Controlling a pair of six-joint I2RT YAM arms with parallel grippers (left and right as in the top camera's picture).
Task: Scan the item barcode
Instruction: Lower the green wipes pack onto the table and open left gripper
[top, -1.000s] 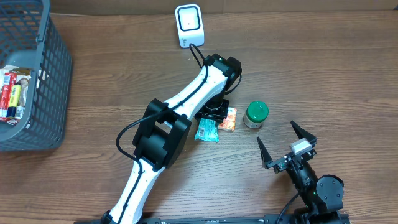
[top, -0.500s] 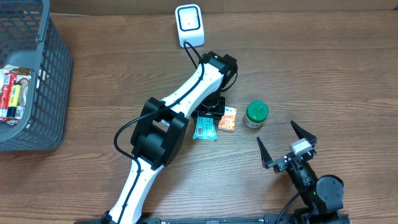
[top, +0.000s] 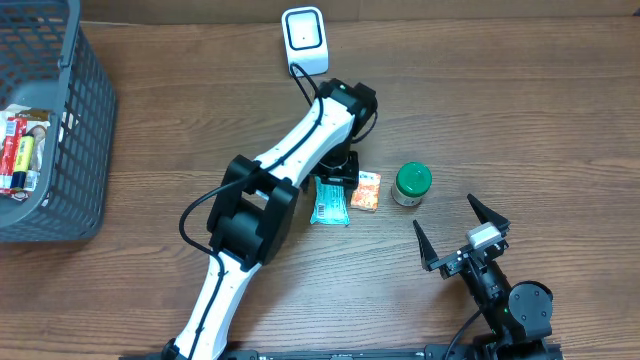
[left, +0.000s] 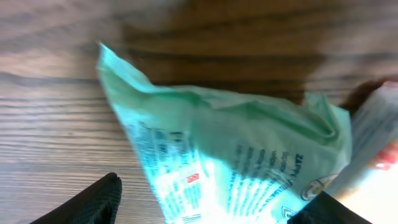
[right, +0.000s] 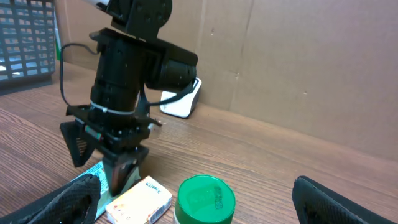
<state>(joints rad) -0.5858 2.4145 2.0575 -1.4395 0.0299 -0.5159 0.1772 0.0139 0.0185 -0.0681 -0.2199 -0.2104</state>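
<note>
The left claw (top: 333, 190) stands open astride the teal packet (top: 331, 208) at frame centre on the desk (top: 520, 110), not gripping it. Just right of the packet are an orange box (top: 366, 191) and a green-lidded jar (top: 411, 183). The scanner (top: 304, 40) sits at top centre. The right claw (top: 443, 211) gapes empty at lower right.

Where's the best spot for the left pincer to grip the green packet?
Probably from straight above, pinching the packet across its creased middle: it lies flat on the table, leaving no edge to get under. The box sits close on one side, so come down narrow there.
</note>
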